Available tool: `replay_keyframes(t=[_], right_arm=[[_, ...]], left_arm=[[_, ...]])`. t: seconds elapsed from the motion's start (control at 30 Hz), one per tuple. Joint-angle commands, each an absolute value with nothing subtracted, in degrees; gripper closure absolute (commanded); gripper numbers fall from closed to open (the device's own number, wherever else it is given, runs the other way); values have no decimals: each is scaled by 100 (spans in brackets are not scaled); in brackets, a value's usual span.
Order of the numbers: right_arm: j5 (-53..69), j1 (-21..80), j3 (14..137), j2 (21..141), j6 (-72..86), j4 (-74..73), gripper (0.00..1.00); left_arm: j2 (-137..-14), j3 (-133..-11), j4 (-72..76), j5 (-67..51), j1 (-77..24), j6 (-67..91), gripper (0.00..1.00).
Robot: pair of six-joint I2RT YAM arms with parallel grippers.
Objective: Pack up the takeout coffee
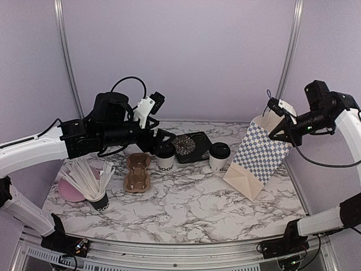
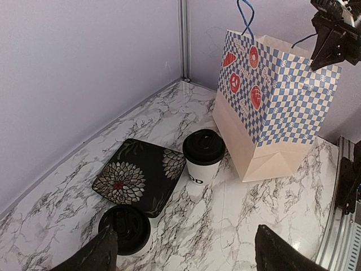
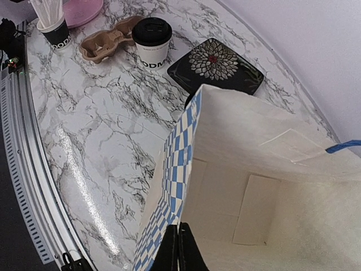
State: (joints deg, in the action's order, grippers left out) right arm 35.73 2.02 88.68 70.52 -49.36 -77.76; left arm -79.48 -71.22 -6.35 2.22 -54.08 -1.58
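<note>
Two white paper cups with black lids stand at the back of the table. One cup is by the cardboard tray, the other cup by the paper bag. My left gripper is open and hovers over the first cup. In the left wrist view the lid of that cup sits just inside the left finger of that gripper, and the other cup stands further off. My right gripper is shut on the top rim of the blue-and-white checked bag. It holds the bag open and tilted, with nothing inside.
A black flowered plate lies between the cups. A brown cardboard cup tray lies left of them. A black cup of white sticks and a pink plate are at the front left. Walls close the back and sides.
</note>
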Motion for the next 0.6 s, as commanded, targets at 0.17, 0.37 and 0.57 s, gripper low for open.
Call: replay_keyframes(t=[0.17, 0.37, 0.57], right_arm=[[4565, 992, 8776, 7040, -5088, -7866, 100], [4913, 1786, 8921, 7492, -4923, -7863, 100], [5022, 1915, 9556, 7927, -4864, -7860, 77]], left_arm=[[-8087, -7297, -796, 586, -5423, -370, 14], [-8164, -7350, -878, 897, -5414, -493, 14], [-8189, -7356, -887, 976, -5414, -513, 14]])
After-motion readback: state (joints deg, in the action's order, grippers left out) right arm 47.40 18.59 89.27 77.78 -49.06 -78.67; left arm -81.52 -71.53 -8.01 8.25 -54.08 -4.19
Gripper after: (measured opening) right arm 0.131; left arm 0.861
